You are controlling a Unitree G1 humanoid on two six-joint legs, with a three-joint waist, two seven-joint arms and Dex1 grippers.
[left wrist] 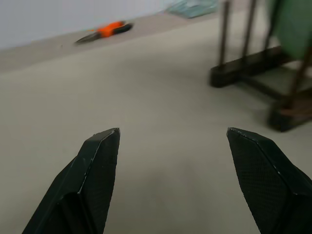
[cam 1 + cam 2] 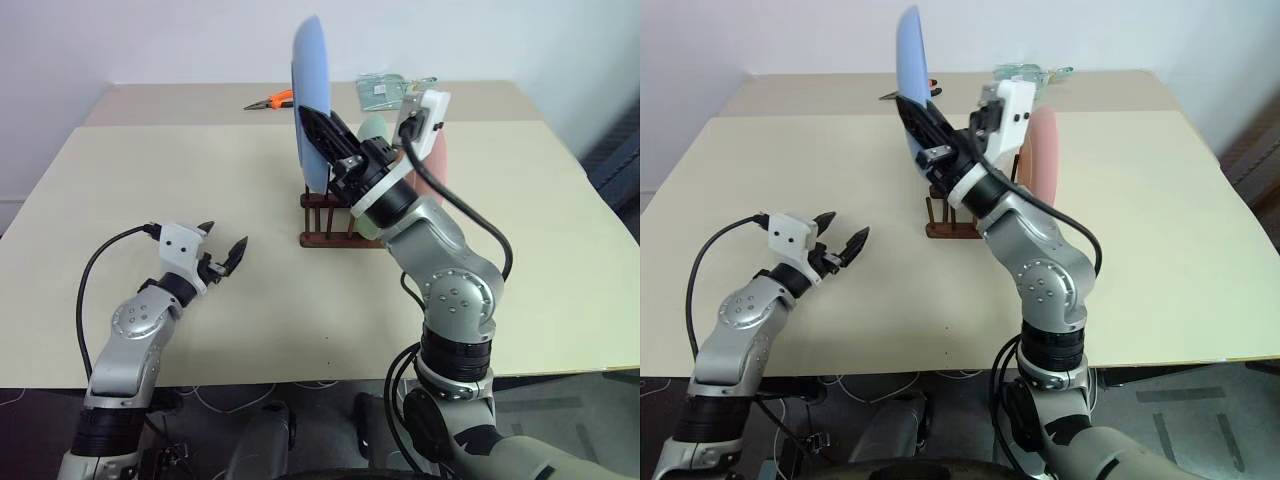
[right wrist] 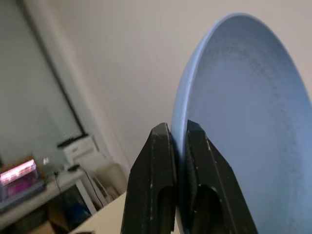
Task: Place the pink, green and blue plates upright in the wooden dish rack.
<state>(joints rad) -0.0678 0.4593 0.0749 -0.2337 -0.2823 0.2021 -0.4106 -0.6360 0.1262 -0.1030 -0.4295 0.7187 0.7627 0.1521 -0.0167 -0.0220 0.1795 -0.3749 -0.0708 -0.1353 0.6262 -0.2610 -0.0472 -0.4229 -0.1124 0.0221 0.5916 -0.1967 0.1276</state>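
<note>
My right gripper [image 2: 322, 132] is shut on the rim of the blue plate [image 2: 310, 95] and holds it upright and edge-on over the left end of the wooden dish rack [image 2: 328, 216]. In the right wrist view both fingers pinch the blue plate [image 3: 243, 122] at its edge. The green plate [image 2: 372, 128] and the pink plate [image 2: 1043, 155] stand upright in the rack behind my right arm, partly hidden by it. My left gripper [image 2: 222, 252] is open and empty, low over the table, left of the rack [image 1: 253, 63].
Orange-handled pliers [image 2: 272, 100] and a clear packet [image 2: 385, 90] lie at the far side of the beige table [image 2: 150, 200]. Bare tabletop lies between my left gripper and the rack. A cable loops from my left wrist.
</note>
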